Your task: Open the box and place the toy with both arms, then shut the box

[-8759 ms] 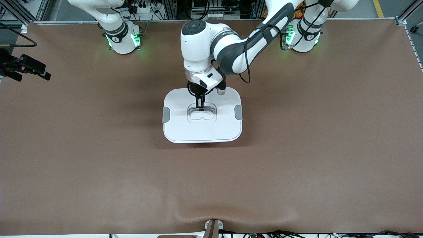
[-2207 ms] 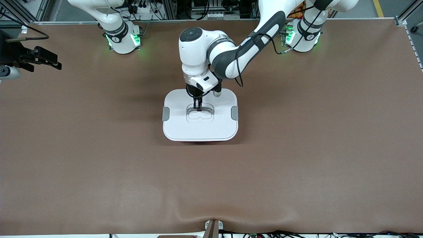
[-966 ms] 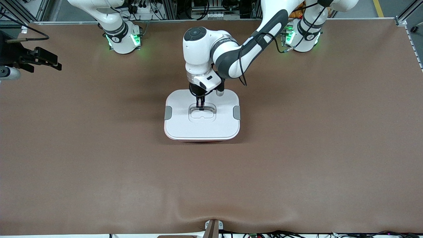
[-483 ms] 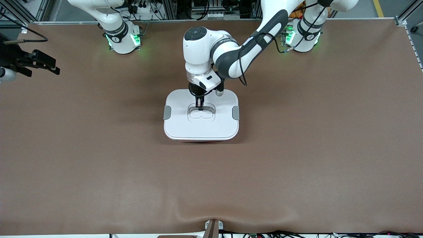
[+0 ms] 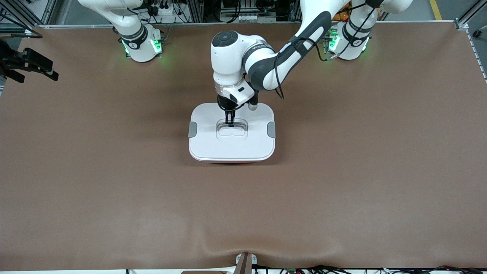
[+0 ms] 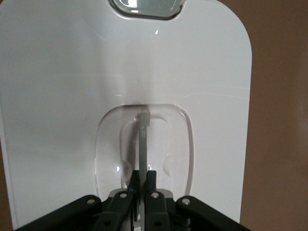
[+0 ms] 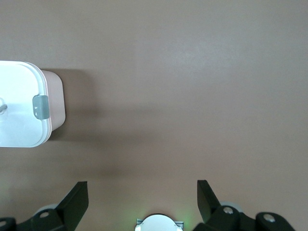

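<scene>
Lid (image 5: 231,145) now sits on box (image 7: 54,102); left tool (image 5: 230,122) still grips its handle (image 6: 143,139).

Even overhead light (soft shadows), sharp pics.

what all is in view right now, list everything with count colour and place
rounded-rectangular translucent pink plastic box: one, pink, at the middle of the table
white plastic lid: one, white, seated on the box
grey side clips: two, grey, one at each short end of the lid
recessed clear handle: one, clear, in the middle of the lid
brown table covering: one, brown, under everything
toy: none visible
left end effector: one, black, shut on the handle
right end effector: one, black, open, up over the bare table toward the right arm's end
</scene>
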Tool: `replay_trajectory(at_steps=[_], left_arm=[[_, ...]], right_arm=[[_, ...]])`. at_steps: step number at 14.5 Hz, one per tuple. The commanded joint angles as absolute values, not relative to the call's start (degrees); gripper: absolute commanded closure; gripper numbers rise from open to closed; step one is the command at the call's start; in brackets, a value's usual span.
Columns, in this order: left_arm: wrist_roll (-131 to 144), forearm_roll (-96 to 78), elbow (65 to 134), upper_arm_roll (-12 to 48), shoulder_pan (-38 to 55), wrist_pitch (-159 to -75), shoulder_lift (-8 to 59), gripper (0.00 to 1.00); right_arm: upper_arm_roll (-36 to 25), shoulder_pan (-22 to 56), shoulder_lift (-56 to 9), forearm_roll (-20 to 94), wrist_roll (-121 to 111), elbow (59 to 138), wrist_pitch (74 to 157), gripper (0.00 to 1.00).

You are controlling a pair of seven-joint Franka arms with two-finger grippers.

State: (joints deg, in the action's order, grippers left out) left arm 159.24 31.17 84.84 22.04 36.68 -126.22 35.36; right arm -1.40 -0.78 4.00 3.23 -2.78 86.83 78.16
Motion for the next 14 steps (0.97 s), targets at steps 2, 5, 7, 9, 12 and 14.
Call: replay_trajectory(at_steps=[2, 5, 7, 9, 12, 14], left_arm=[[170.51, 32.87, 86.13, 21.88, 37.35, -127.09, 34.19, 1.0], [171.91, 33.49, 86.13, 21.88, 37.27, -127.09, 34.19, 1.0], [171.91, 33.49, 86.13, 21.88, 37.27, -127.09, 34.19, 1.0], [172.0, 33.4, 86.13, 21.88, 37.44, -127.09, 34.28, 1.0], [172.26, 33.05, 86.13, 21.88, 37.53, -127.09, 34.28, 1.0], [173.32, 33.31, 86.13, 21.88, 37.53, -127.09, 34.28, 1.0]], right_arm=[[-0.88, -2.55, 2.9, 3.34, -3.08, 86.92, 77.78, 0.0], [-0.79, -2.9, 2.9, 3.6, -3.08, 86.66, 77.96, 0.0], [-0.7, -2.72, 2.46, 3.6, -2.99, 84.74, 77.78, 0.0], [-0.7, -2.38, 1.67, 3.52, -2.99, 83.94, 77.34, 0.0], [-0.7, -2.46, 1.76, 3.52, -3.08, 84.64, 76.73, 0.0], [-0.62, -2.37, 1.76, 3.52, -3.08, 84.73, 76.73, 0.0]])
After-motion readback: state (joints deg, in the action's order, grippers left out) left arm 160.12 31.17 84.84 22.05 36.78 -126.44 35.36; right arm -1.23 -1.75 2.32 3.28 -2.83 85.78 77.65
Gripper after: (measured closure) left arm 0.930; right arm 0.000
